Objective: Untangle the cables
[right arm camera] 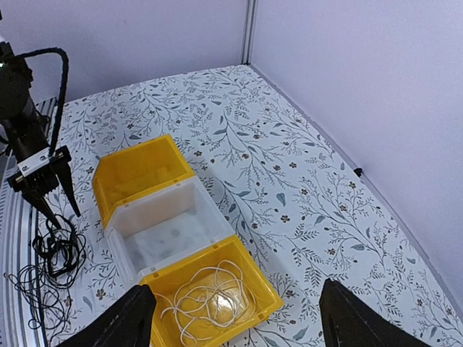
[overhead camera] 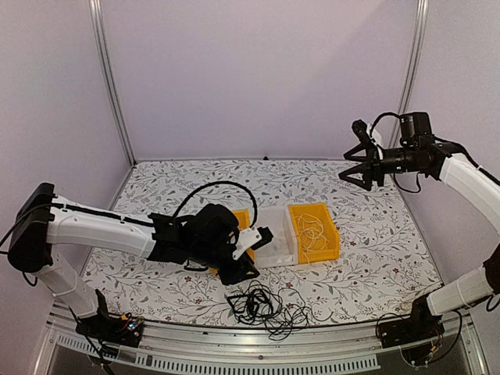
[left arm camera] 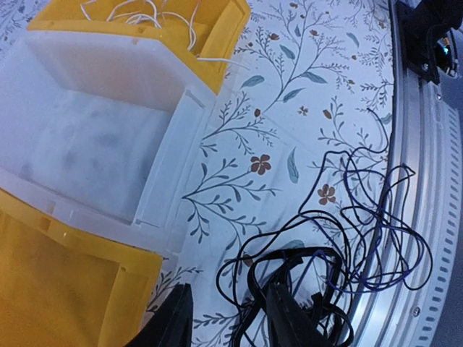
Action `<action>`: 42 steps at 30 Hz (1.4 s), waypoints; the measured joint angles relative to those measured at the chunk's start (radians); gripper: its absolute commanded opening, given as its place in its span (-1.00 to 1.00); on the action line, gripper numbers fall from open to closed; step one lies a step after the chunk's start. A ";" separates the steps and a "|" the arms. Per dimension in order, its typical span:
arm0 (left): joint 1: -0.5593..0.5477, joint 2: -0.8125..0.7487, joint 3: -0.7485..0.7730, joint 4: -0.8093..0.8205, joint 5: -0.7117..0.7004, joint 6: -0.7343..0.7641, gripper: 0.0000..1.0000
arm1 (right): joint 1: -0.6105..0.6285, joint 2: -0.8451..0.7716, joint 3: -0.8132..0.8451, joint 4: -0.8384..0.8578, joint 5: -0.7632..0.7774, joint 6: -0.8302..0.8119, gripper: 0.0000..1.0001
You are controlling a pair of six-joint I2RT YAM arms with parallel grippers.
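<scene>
A tangle of black and blue cables (overhead camera: pixel 262 305) lies near the table's front edge, just in front of the bins. In the left wrist view the tangle (left arm camera: pixel 340 238) spreads to the right, and some strands lie under one fingertip (left arm camera: pixel 289 318). My left gripper (overhead camera: pixel 251 256) is open, low over the tangle's edge (left arm camera: pixel 230 322), and holds nothing. A white cable (overhead camera: pixel 312 230) lies coiled in the right yellow bin (overhead camera: pixel 334 233); it also shows in the right wrist view (right arm camera: pixel 213 296). My right gripper (overhead camera: pixel 361 166) is open and empty, raised high over the far right (right arm camera: pixel 242 322).
Three bins stand in a row: a yellow one (right arm camera: pixel 137 170), a white one (right arm camera: pixel 173 231) with nothing in it, and the yellow one (right arm camera: pixel 264 293) with the white cable. The metal front rail (left arm camera: pixel 427 181) runs right beside the tangle. Walls enclose the table.
</scene>
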 measured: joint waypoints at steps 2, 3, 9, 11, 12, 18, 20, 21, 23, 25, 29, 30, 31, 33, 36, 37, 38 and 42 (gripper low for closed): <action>-0.008 -0.010 -0.022 0.005 0.019 -0.014 -0.30 | 0.050 0.017 -0.036 -0.016 -0.002 -0.042 0.41; -0.013 -0.013 -0.029 0.009 0.026 -0.018 -0.29 | 0.079 0.023 -0.067 -0.027 0.001 -0.064 0.37; -0.045 -0.023 -0.089 0.051 0.044 -0.048 -0.25 | 0.331 0.053 -0.264 -0.100 0.040 -0.164 0.35; -0.046 -0.023 -0.102 0.067 0.043 -0.056 -0.25 | 0.414 0.071 -0.306 -0.113 0.059 -0.180 0.29; -0.046 -0.023 -0.106 0.073 0.043 -0.060 -0.25 | 0.443 0.082 -0.315 -0.117 0.065 -0.185 0.27; -0.047 -0.029 -0.127 0.145 0.040 -0.084 -0.24 | 0.505 0.148 -0.333 -0.157 0.098 -0.225 0.21; -0.048 -0.043 -0.142 0.166 0.030 -0.090 -0.24 | 0.515 0.145 -0.352 -0.168 0.112 -0.246 0.22; -0.049 -0.050 -0.149 0.175 0.024 -0.093 -0.24 | 0.525 0.140 -0.369 -0.169 0.125 -0.255 0.22; -0.049 -0.060 -0.157 0.186 0.008 -0.097 -0.24 | 0.560 0.124 -0.410 -0.172 0.161 -0.270 0.22; -0.049 -0.066 -0.160 0.194 -0.011 -0.100 -0.23 | 0.613 0.103 -0.453 -0.180 0.198 -0.278 0.23; -0.050 -0.074 -0.161 0.203 -0.054 -0.101 -0.23 | 0.715 0.074 -0.500 -0.182 0.277 -0.275 0.27; -0.050 -0.074 -0.161 0.203 -0.061 -0.101 -0.23 | 0.740 0.074 -0.509 -0.177 0.300 -0.270 0.27; -0.050 -0.074 -0.161 0.203 -0.066 -0.101 -0.23 | 0.763 0.074 -0.518 -0.172 0.320 -0.266 0.27; -0.050 -0.075 -0.161 0.203 -0.084 -0.101 -0.22 | 0.811 0.075 -0.539 -0.163 0.362 -0.253 0.23; -0.050 -0.075 -0.162 0.203 -0.108 -0.100 -0.22 | 0.861 0.085 -0.561 -0.149 0.411 -0.229 0.08; -0.050 -0.076 -0.162 0.203 -0.116 -0.100 -0.22 | 0.869 0.092 -0.563 -0.144 0.426 -0.220 0.02; -0.050 -0.079 -0.164 0.203 -0.123 -0.100 -0.23 | 0.877 0.100 -0.565 -0.135 0.438 -0.211 -0.02; -0.050 -0.099 -0.173 0.205 -0.149 -0.100 -0.22 | 0.898 0.116 -0.568 -0.090 0.477 -0.179 -0.26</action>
